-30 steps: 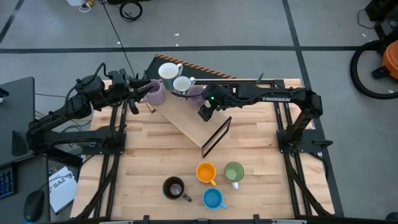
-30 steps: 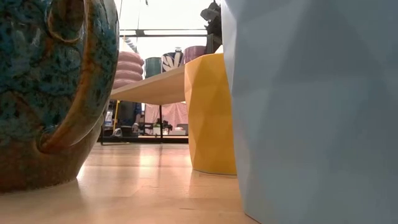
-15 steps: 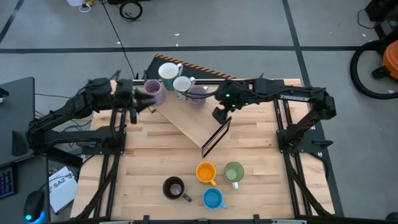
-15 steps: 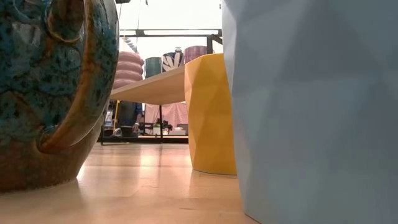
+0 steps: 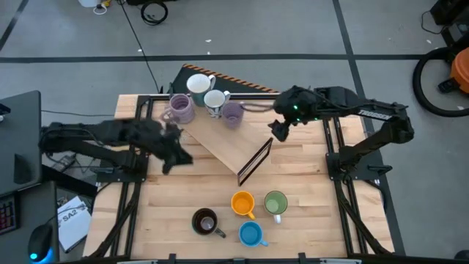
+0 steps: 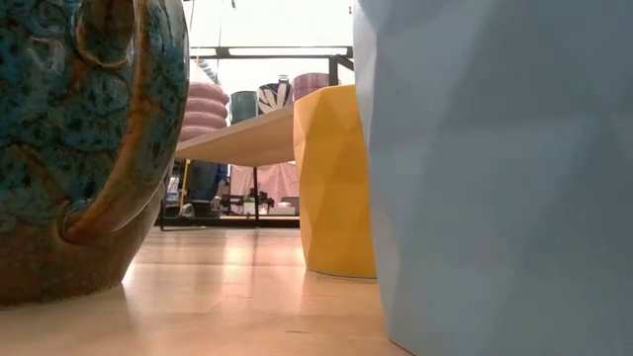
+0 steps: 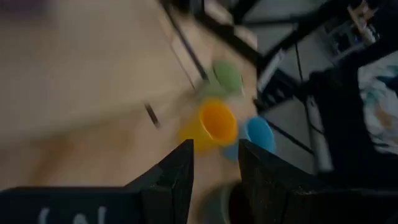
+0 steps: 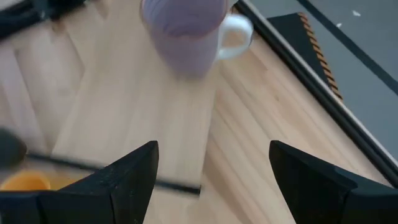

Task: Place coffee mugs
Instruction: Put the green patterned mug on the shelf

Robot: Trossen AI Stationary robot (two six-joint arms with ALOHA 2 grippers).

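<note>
High view, left to right. Left claw (image 5: pixel 174 155) at about 9 o'clock on the counter (image 5: pixel 183 198), over bare wood, blurred there; fingers cannot be told from above. Left wrist view settles it: the two dark fingers (image 7: pixel 177 180) stand a narrow gap apart, nothing between them, with the orange mug (image 7: pixel 214 121), green mug (image 7: pixel 227 74) and blue mug (image 7: pixel 258 134) ahead, all smeared.

At 12 o'clock a raised wooden shelf (image 5: pixel 223 147) runs diagonally. On its far end: lilac mug (image 5: pixel 180 108), white mug (image 5: pixel 198 84), second white mug (image 5: pixel 214 100), second lilac mug (image 5: pixel 232 114), packed close.

Right claw (image 5: pixel 280 130) at about 1 o'clock, just beside the shelf's right edge. Right wrist view shows its fingers (image 8: pixel 118 177) spread wide, empty, and the near lilac mug (image 8: pixel 183 31) with a white handle on the board ahead; the high view does not show that handle.

At 6 o'clock on the counter: dark brown mug (image 5: pixel 204 221), orange mug (image 5: pixel 242 203), blue mug (image 5: pixel 250 234), green mug (image 5: pixel 275 203), upright, clustered.

Low view only: the dark mug (image 6: pixel 84 148) reads as speckled teal glaze with brown rim and handle; orange mug (image 6: pixel 336 183) and the pale blue wall (image 6: pixel 495 178) are faceted. No claw in it.
</note>
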